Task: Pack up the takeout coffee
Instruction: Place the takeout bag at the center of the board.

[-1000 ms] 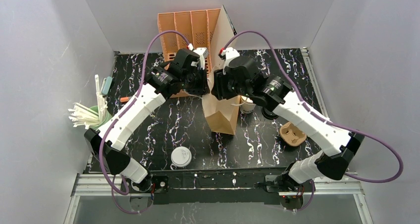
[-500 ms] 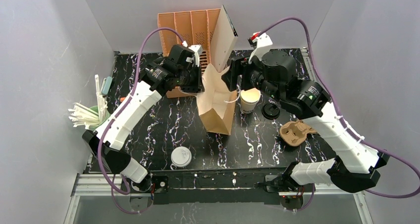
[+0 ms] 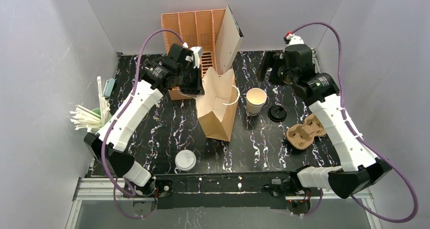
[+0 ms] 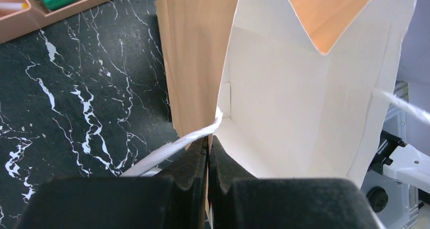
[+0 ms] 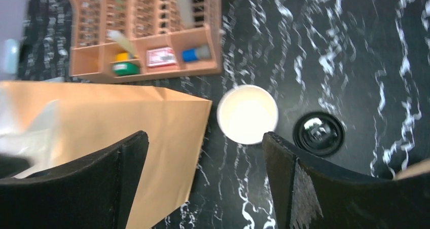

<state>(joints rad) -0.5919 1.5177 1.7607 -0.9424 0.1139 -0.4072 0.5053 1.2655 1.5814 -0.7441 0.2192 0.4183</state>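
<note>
Paper cup [image 3: 256, 100]: it stands upright on the bench [image 3: 167, 132], uncovered, with its cream inside showing. From the right wrist it sits below the right gripper [image 5: 204, 138], inside the span of the two fingers and closer to the one on that view's right. Nothing touches it.
Black lid [image 3: 277, 113]: it lies flat on the bench just beside the cup, apart from it, past the tip of that same finger.
Right gripper: its fingers are spread wide and empty, and it is raised well above the bench.
Left gripper [image 4: 208, 144]: it is clenched on the rim of the paper bag [image 3: 218, 107], right beside the bag's white twisted handle [image 4: 175, 145].
Paper bag: it is open-mouthed, white inside and leaning. It stands between the two grippers, with the cup just beside it on the right gripper's side.
Cardboard cup carrier [image 3: 304, 132]: it is on the bench under the right arm, nearer the base than the gripper.
Orange organiser [image 3: 195, 29]: it is just behind the left gripper.
Flat white lid [image 3: 185, 160]: it is well apart from both grippers, near the arm bases.
Green cup of straws [image 3: 91, 118]: it is far out to the left gripper's side.
</note>
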